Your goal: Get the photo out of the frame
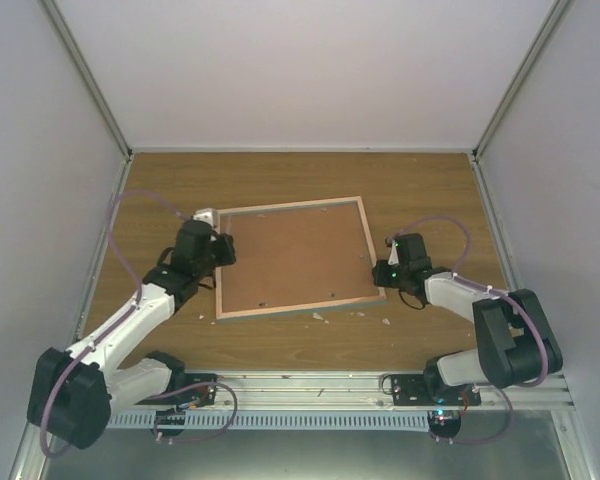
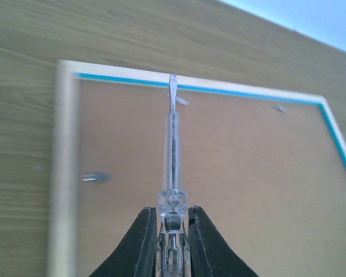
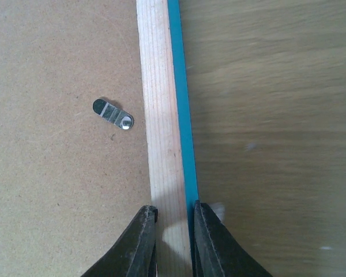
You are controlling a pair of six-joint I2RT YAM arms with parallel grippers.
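Note:
The frame (image 1: 292, 207) lies face down on the table, its brown fibreboard back (image 1: 295, 258) up inside pale wood edging. The photo is hidden under that panel. My left gripper (image 1: 220, 246) hovers over the frame's left edge, shut on a clear-handled screwdriver (image 2: 172, 144). The blade tip (image 2: 172, 86) points at the far edging, close to a small metal clip (image 2: 181, 101). My right gripper (image 3: 173, 216) is shut across the frame's right edging (image 3: 161, 115), one finger on the wood's inner side and one on the turquoise outer side. A turn clip (image 3: 113, 113) sits on the panel beside it.
Other metal clips (image 2: 96, 177) (image 2: 279, 108) sit along the panel's borders. Small white scraps (image 1: 320, 316) (image 1: 385, 322) lie on the wooden table by the frame's near edge. A white part of my left gripper shows at the frame's far left corner. Grey walls enclose three sides.

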